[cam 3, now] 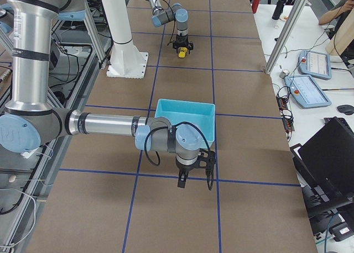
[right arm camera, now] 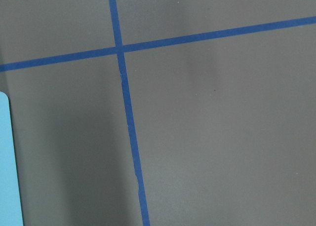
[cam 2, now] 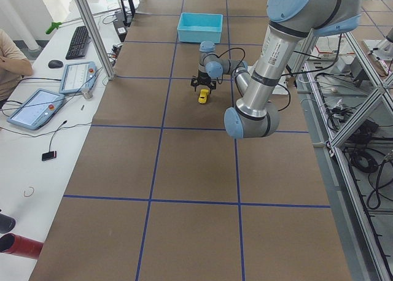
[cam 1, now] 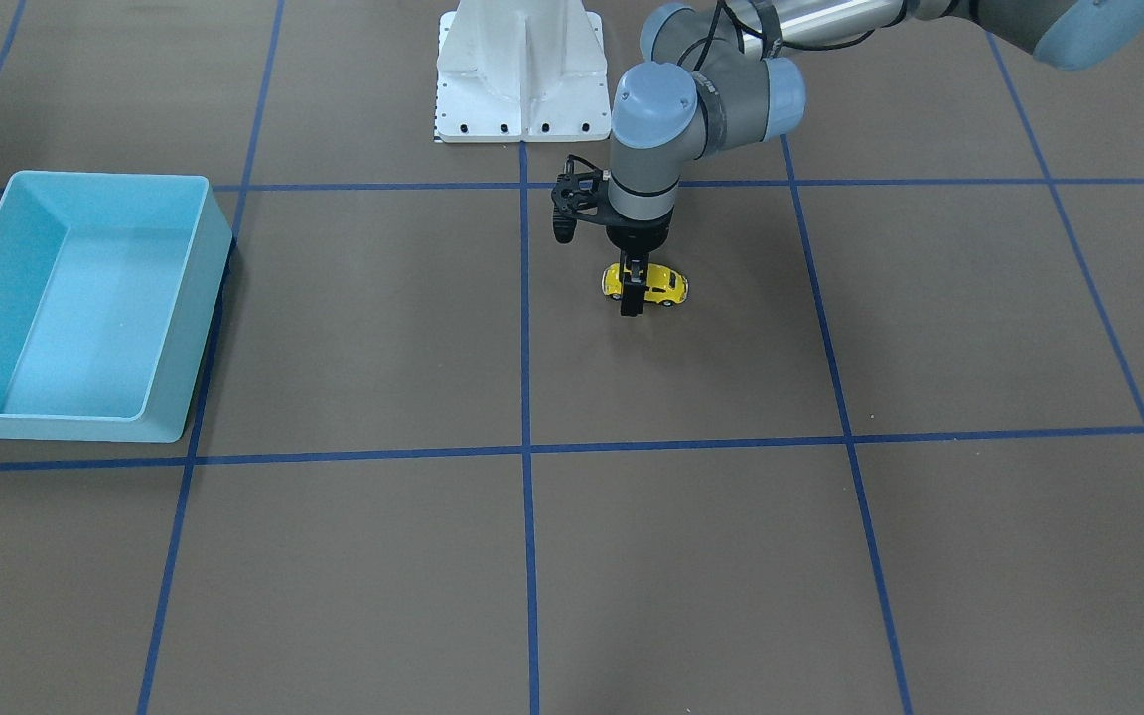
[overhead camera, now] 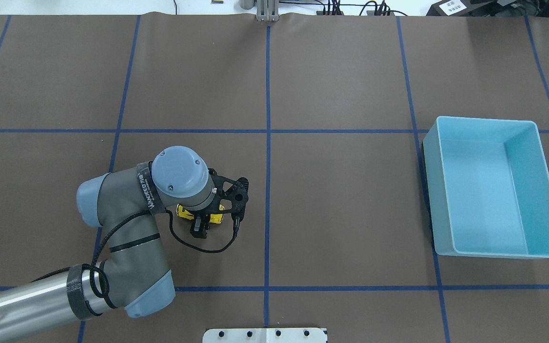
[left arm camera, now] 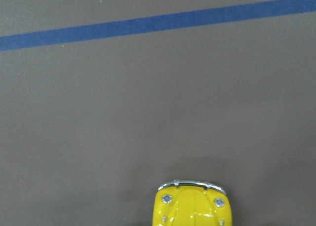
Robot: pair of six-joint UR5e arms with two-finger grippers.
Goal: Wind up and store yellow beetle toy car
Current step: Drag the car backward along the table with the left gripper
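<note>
The yellow beetle toy car (cam 1: 667, 284) stands on its wheels on the brown table, near the middle on my left side. My left gripper (cam 1: 635, 288) comes straight down on it, one finger on each side of the body, open around the car (overhead camera: 216, 218). The left wrist view shows only the car's rounded end with its silver bumper (left arm camera: 192, 206), low in the frame. My right gripper (cam 3: 193, 180) hangs low over the table beside the light blue bin (cam 3: 185, 106); it shows only in the exterior right view, so I cannot tell whether it is open or shut.
The light blue bin (overhead camera: 434, 190) stands empty on my right side, far from the car; its corner shows in the right wrist view (right arm camera: 7, 162). The white robot base (cam 1: 522, 70) is behind the car. Blue tape lines cross the table.
</note>
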